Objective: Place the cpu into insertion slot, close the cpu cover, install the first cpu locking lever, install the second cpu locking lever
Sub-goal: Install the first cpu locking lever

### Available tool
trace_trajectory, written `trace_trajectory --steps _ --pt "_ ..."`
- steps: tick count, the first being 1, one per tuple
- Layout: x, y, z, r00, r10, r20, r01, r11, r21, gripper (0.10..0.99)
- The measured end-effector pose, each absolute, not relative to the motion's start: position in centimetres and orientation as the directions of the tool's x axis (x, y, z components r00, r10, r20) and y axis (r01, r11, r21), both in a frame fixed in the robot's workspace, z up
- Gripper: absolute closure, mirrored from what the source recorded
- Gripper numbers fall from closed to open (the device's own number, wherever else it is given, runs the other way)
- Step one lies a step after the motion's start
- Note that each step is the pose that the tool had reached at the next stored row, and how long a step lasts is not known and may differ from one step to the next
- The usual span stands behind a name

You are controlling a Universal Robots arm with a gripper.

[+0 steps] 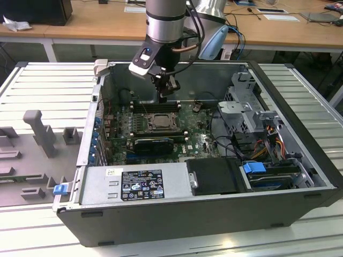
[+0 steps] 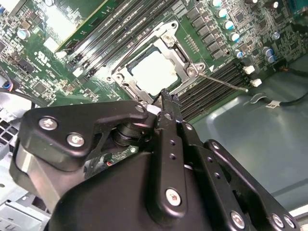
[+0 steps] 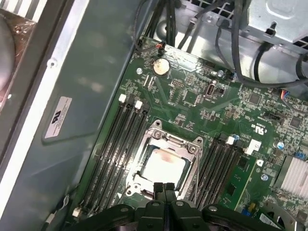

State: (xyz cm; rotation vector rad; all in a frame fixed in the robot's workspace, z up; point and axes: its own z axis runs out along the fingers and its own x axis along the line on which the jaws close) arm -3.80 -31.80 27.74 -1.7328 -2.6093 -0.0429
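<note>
Gripper [image 1: 166, 94] over the insertion slot [image 1: 159, 122], fingers pressed together on nothing.
Just above the exterior view's centre, the cpu [image 3: 162, 166] lies in the slot under the lowered cpu cover [image 3: 176, 141], just beside the fingertips.

A pale slatted metal counter [image 1: 53, 80] is carrying an open dark computer case [image 1: 214, 214], which is lying on its side across the middle. On the exterior view's left, grey moulded fixtures [image 1: 38, 131] are sitting on a flat grey base plate on the slats, near the case.
</note>
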Motion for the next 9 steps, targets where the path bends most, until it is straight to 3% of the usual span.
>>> trace_trajectory --steps 9 --pt "-3.79 -31.80 27.74 -0.496 0.868 0.023 0.868 0.496 0.018 0.980"
